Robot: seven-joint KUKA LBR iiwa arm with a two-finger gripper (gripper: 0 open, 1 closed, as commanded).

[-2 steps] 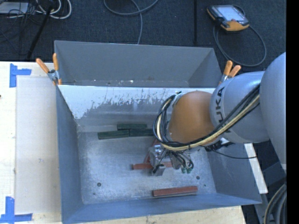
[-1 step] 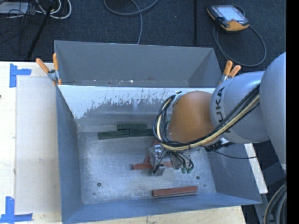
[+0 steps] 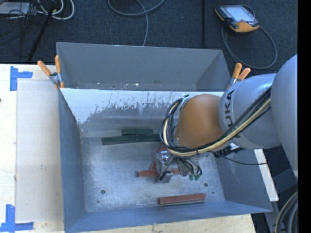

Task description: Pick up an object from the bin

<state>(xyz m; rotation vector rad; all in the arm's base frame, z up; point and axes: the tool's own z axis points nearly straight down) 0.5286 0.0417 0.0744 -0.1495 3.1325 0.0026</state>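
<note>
In the bin (image 3: 141,72), gripper (image 3: 165,174) hangs over one of three brown bars (image 3: 181,199), state unclear.

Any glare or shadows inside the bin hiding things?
Camera view: a streaky sheen crosses the bin's back slope, above the dark green sticks; the gripper shades the floor by a reddish piece; the reddish-brown bar in front lies plainly lit.

- A robotics lab: an industrial arm (image 3: 265,106) lettered KUKA reaches into a grey metal bin (image 3: 141,72).
- Beyond the bin, loose cables (image 3: 127,5) and a handheld control pendant (image 3: 238,17) lie on dark carpet (image 3: 180,28).
</note>
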